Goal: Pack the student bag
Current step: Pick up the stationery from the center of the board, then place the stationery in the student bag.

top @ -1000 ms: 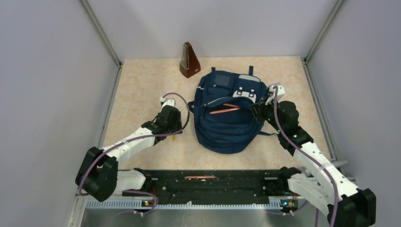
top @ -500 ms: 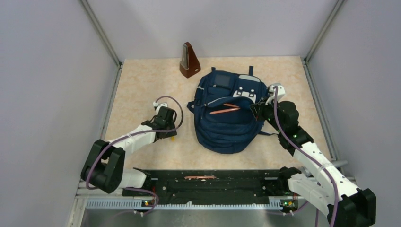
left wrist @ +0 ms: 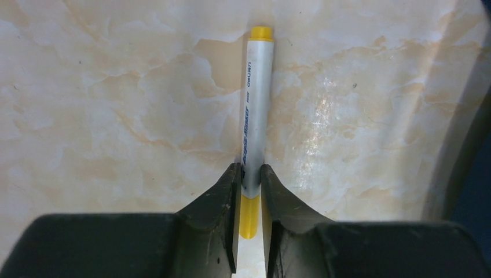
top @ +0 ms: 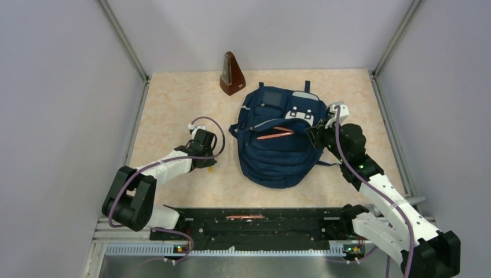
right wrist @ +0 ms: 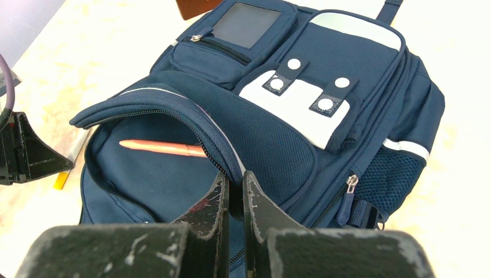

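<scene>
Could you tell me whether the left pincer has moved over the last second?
Yes: the left pincer drew slightly left, away from the student bag, closing on the marker.

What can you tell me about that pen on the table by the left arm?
It is a marker with a white barrel, blue print along it and yellow at both ends, plastic by its look. It lies flat on the marbled beige table, left of the backpack and apart from it. The left gripper pinches its barrel near one yellow end between black fingers.
</scene>
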Controlling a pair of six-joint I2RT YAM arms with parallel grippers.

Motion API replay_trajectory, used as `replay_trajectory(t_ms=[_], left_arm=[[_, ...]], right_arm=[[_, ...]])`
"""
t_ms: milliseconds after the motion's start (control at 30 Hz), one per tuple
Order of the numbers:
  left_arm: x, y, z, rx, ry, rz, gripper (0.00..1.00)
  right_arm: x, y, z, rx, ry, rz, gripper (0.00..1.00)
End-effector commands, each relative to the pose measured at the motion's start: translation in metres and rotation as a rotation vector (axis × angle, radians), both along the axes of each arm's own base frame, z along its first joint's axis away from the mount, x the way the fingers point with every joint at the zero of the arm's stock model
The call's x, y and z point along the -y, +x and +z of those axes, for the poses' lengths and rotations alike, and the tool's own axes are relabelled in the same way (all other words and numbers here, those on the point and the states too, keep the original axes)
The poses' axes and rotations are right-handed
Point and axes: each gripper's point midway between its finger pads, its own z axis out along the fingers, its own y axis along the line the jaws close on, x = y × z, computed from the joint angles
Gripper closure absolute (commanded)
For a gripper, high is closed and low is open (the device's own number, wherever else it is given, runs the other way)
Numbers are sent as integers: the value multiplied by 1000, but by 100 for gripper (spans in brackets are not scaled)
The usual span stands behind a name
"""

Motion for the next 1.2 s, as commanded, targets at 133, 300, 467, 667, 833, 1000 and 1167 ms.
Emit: replay_trajectory(t_ms=[133,300,467,667,833,1000,1167], left_arm=[[-5,-4,2,7,13,-4,93],[4,-2,34,133,-49,-76,95],[15,-11,64,213,-97,-199,97],[61,-30,111,355,-189,-512,98],[116,-46,147,448,-226,-786,98],[169,-58,156,388,-232,-1020,99],[202,-53,166,386,-203,-1165,100]], right_arm=[[1,8,64,175,99,-32,100],[1,9,64,176,100,-32,100],[0,9,65,178,103,-30,100],[0,10,65,180,106,-33,100],[-3,10,67,179,116,-20,100],[-4,9,71,183,124,-14,100],[-2,7,71,182,122,-18,100]])
